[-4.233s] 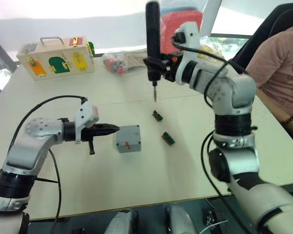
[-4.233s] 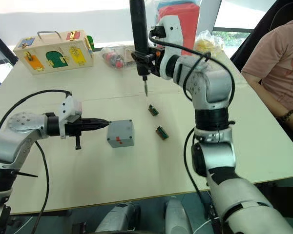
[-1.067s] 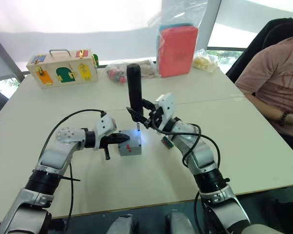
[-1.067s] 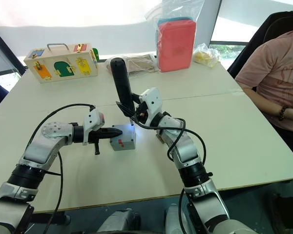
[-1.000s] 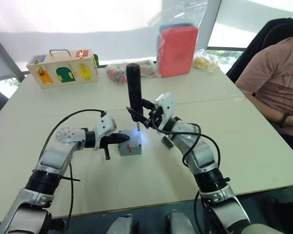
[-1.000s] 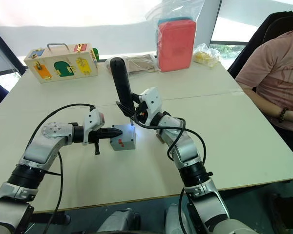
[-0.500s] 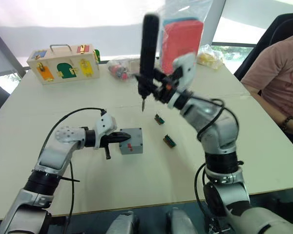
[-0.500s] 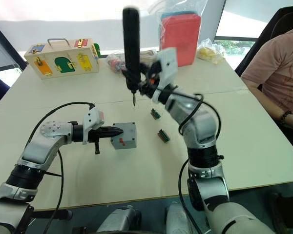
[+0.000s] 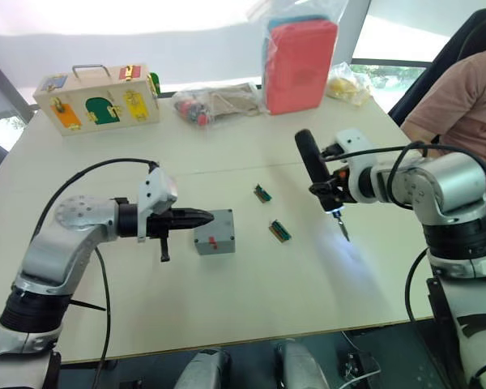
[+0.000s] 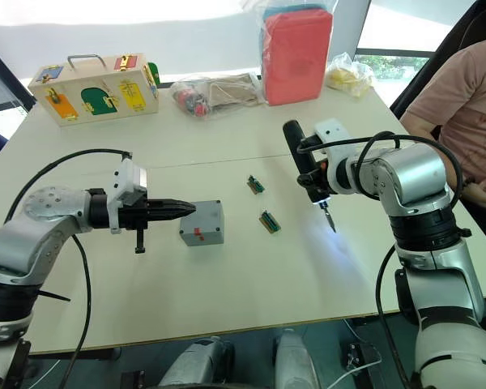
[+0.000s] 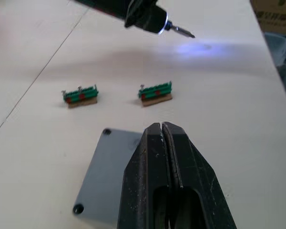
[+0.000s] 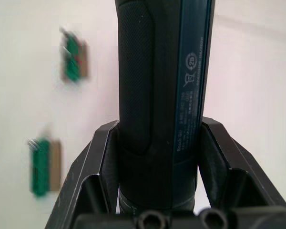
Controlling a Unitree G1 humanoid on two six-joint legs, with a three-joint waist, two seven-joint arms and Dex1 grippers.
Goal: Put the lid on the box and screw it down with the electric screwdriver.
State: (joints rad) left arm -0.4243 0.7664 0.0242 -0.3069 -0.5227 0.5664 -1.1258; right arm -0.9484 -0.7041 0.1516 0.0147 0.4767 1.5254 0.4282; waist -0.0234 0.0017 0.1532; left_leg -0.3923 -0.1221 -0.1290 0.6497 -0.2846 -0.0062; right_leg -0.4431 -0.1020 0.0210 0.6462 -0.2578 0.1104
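Observation:
The grey box (image 9: 215, 232) sits mid-table with a red mark on its near side, and the flat grey lid (image 11: 107, 174) lies on top of it, two corner screw holes showing. My left gripper (image 9: 204, 216) is shut with nothing in it, its tips at the lid's left edge. To the right, my right gripper (image 9: 327, 189) is shut on the electric screwdriver (image 9: 313, 164), whose dark body (image 12: 162, 95) fills the space between the fingers. The tool tilts, bit down and to the right, its white light falling on the table beyond the green connectors, well away from the box.
Two small green connectors (image 9: 262, 193) (image 9: 279, 231) lie between the box and the screwdriver. At the back stand a wooden latch box (image 9: 97, 96), a bag of small parts (image 9: 211, 104), a red case in plastic (image 9: 300, 53) and a yellow bag (image 9: 352, 81). A person (image 9: 462, 81) sits at the right.
My right arm has brought the screwdriver from upright and high above the table down to the right, tilted, bit near the tabletop. The left gripper has stayed at the box.

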